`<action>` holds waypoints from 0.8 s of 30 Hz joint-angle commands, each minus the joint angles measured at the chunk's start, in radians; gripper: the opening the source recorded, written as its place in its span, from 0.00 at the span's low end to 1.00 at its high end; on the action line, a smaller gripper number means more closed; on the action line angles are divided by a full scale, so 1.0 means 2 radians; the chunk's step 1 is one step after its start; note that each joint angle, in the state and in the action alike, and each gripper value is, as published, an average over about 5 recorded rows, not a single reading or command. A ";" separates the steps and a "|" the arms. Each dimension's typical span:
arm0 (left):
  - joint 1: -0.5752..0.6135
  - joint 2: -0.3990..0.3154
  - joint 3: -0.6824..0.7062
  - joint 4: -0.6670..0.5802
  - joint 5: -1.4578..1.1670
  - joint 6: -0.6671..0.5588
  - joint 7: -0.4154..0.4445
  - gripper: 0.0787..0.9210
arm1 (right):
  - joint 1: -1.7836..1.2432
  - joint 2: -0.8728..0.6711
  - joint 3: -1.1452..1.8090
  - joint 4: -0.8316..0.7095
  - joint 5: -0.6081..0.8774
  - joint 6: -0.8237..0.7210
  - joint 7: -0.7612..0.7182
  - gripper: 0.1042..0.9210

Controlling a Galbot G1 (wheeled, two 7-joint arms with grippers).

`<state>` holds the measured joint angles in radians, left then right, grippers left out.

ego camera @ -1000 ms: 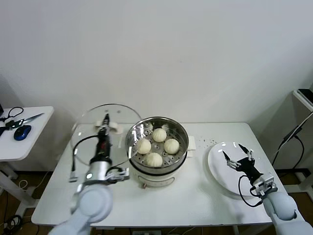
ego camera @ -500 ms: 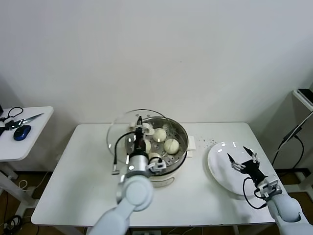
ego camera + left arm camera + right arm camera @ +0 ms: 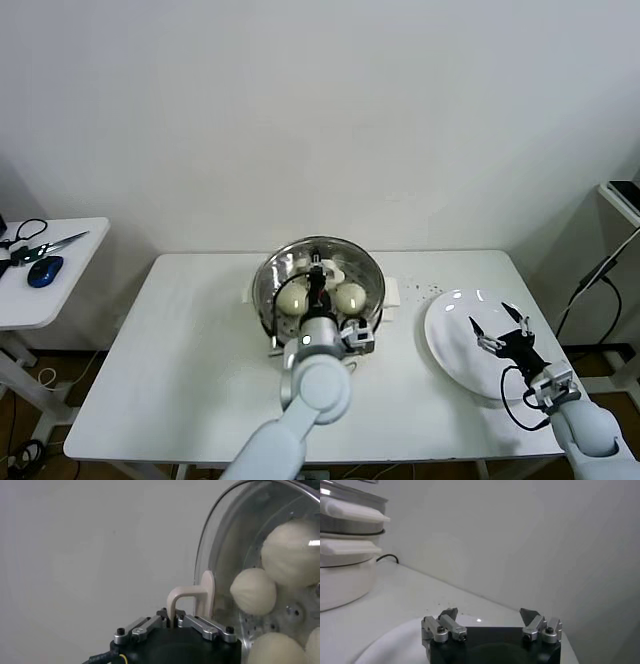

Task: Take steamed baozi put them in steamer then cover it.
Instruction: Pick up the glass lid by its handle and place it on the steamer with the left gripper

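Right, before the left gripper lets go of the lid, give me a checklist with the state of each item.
1. Left gripper shut on the cover's white handle: ok.
2. Cover centred over the steamer: ok in the head view.
3. Cover's rim seated all round on the steamer: cannot tell; the left arm hides the near edge.
4. Steamed baozi inside the basket under the glass: ok; four show in the left wrist view.
5. Right gripper open over the white plate, apart from the steamer: ok.
6. Plate bare of buns: ok.
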<state>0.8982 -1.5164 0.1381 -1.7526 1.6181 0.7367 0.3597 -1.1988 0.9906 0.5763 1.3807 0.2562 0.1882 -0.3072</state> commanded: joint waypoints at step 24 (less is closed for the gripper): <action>-0.013 -0.024 -0.006 0.058 0.001 0.024 -0.026 0.09 | -0.002 0.000 0.008 -0.006 -0.008 0.007 -0.008 0.88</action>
<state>0.8714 -1.5644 0.1293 -1.6509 1.6241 0.7363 0.3164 -1.2034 0.9910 0.5914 1.3703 0.2417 0.2003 -0.3213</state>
